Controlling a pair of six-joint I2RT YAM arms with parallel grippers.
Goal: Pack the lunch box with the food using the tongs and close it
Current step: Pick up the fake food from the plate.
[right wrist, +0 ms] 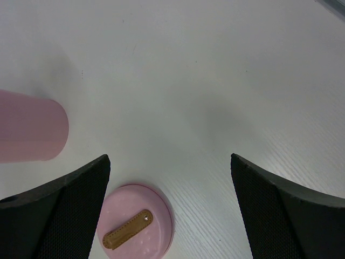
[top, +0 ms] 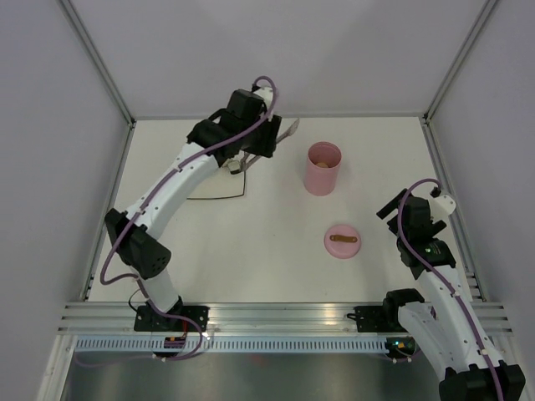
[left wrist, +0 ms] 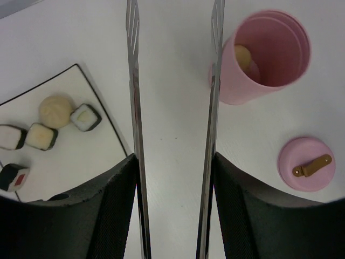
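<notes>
- Left gripper (left wrist: 173, 156) is pinching the tongs (left wrist: 135, 108). Its two black fingers (left wrist: 116, 210) press on the outside of the two metal arms, one on each side.
- The tong arms sit apart with only bare table (top: 251, 242) between them. Nothing is caught in the tips as far as I can see.
- The tongs point at the strip of table between the plate (left wrist: 81, 156) and the lunch box (left wrist: 269, 54). The right-hand tong arm crosses in front of the box's wall in the left wrist view.
- The lunch box stands upright and open toward the back of the table. I can see a pale ball (left wrist: 242, 54) inside; there may be more in there, but it's too hidden to say.
- The lid (left wrist: 306, 171) lies flat on the table, handle up, nearer the arms than the box and apart from it.
- On the plate there's one beige ball (left wrist: 55, 110), plus four dark-edged pieces: (left wrist: 85, 117), (left wrist: 42, 136), (left wrist: 11, 136) and (left wrist: 12, 175). The last two are cut off at the frame edge.
- Right gripper (right wrist: 170, 157) is spread wide and holding nothing. It hangs above the table with the lid just under its left finger.
</notes>
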